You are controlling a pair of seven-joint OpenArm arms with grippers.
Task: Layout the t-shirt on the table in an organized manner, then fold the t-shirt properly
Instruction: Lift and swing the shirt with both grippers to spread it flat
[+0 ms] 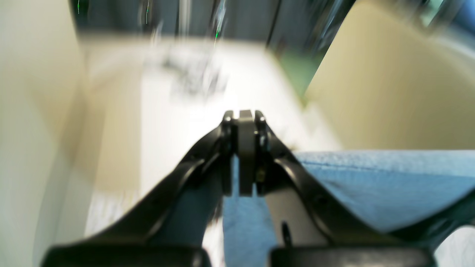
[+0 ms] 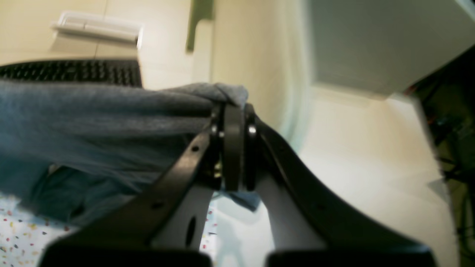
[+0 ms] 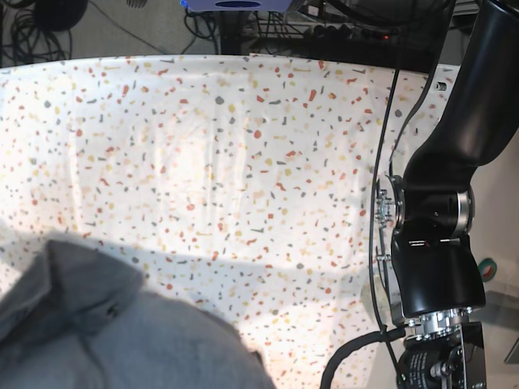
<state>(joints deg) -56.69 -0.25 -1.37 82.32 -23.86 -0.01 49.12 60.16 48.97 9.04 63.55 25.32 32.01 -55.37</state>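
Note:
The heather-grey t-shirt point(image 3: 122, 340) hangs close to the base camera at the bottom left, lifted above the speckled table point(image 3: 243, 162). In the right wrist view my right gripper point(image 2: 233, 111) is shut on a bunched edge of the t-shirt point(image 2: 92, 122), which stretches away to the left. The left wrist view is blurred by motion. There my left gripper point(image 1: 245, 118) is shut, with the t-shirt point(image 1: 371, 185) pinched low between its fingers and drawn off to the right. Neither gripper's tips show in the base view.
The left arm's black column point(image 3: 438, 235) rises along the table's right edge. Cables and dark equipment point(image 3: 340, 32) lie beyond the far edge. A black keyboard point(image 2: 74, 72) shows behind the cloth in the right wrist view.

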